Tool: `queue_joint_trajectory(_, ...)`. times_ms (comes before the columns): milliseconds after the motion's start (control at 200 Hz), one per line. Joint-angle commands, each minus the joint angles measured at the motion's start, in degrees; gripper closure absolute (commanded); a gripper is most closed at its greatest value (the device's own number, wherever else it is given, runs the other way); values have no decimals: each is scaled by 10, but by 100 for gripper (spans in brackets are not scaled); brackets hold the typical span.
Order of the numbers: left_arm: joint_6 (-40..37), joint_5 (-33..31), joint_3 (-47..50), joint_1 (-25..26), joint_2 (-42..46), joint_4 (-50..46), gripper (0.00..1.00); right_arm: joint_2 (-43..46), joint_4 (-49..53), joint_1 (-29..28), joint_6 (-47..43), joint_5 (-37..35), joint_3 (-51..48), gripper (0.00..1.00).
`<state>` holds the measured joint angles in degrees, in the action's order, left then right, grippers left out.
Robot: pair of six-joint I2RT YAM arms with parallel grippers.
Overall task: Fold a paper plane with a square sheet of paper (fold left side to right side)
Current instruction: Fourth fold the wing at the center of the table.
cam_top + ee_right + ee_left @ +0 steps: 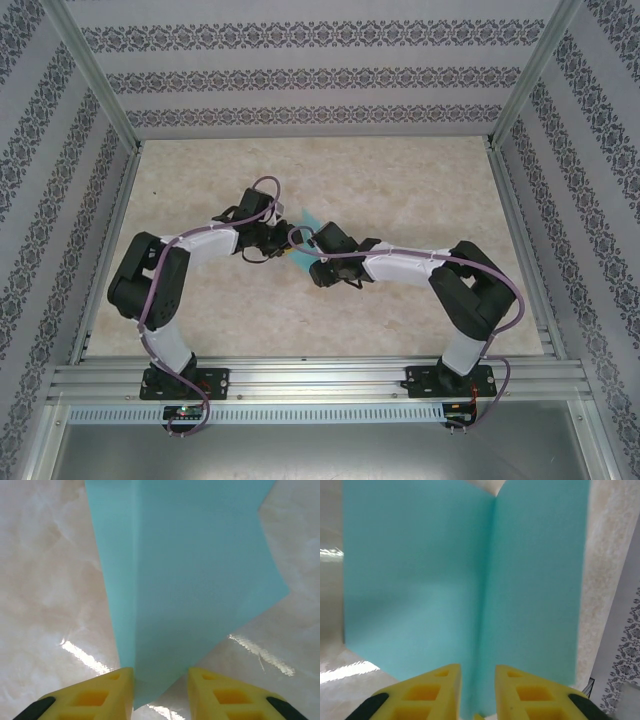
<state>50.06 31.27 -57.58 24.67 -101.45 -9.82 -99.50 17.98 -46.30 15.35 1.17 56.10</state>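
The teal-blue sheet of paper (311, 223) lies mid-table between my two wrists, mostly covered by them. In the left wrist view the paper (420, 580) has a straight centre crease that runs down into the gap of my left gripper (477, 667). Its yellow fingers (440, 685) stand a little apart on either side of the crease, not pressed together. In the right wrist view a folded layer of the paper (190, 555) tapers to a corner between the fingers of my right gripper (161, 670), which is open, with the table showing beside the corner.
The table (400, 180) is pale marbled stone, bare around the paper. Patterned walls and metal posts close in three sides. An aluminium rail (320, 380) with both arm bases runs along the near edge.
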Motion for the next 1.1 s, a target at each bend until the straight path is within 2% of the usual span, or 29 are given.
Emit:
queue_joint_trajectory(0,8,17,-5,14,-21,39,77,21,-7,7,9,13,1,65)
queue_joint_trajectory(265,14,13,1,19,-34,49,79,19,-5,6,2,23,12,63)
queue_joint_trajectory(460,14,12,6,21,-37,52,79,75,-17,14,-2,39,-17,50)
queue_joint_trajectory(634,16,13,5,23,-41,55,79,126,-82,48,37,112,-65,48)
queue_joint_trajectory(824,13,13,6,23,-37,50,79,86,-176,67,91,192,-80,48)
queue_joint_trajectory(1094,11,12,6,23,-40,48,79,34,-172,71,94,168,-63,48)
